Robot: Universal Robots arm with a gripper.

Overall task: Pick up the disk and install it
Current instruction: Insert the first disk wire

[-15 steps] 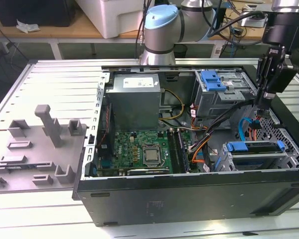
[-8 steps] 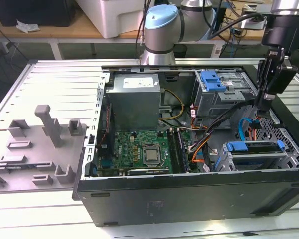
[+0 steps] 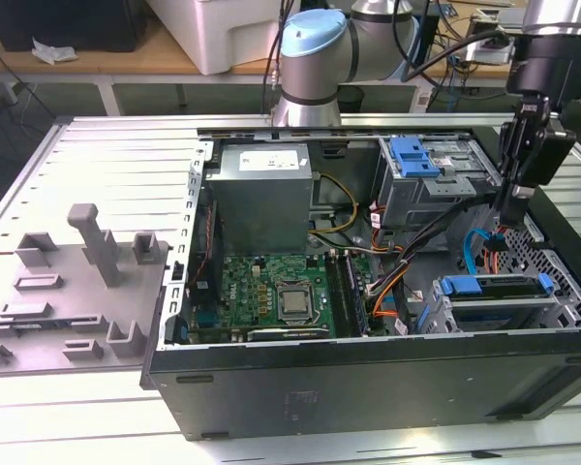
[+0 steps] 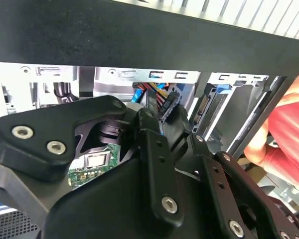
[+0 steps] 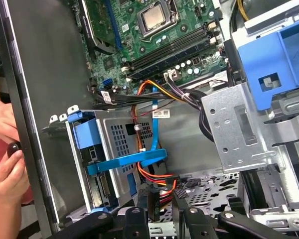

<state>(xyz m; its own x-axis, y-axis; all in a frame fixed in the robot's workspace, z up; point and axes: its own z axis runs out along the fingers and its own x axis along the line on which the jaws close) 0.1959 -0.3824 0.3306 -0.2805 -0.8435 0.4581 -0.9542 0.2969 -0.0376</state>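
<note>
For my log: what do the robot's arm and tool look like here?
The arm is silver-grey and tubular, with a rounded light-blue joint cap. Black cables run beside it. The tool is matt black, built from flat bolted links with silver screw heads in the second wrist view.

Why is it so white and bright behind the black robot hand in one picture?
In the second wrist view, strong light whites out the metal wall behind the dark hand; in the exterior view, the motherboard is evenly lit, without glare.
</note>
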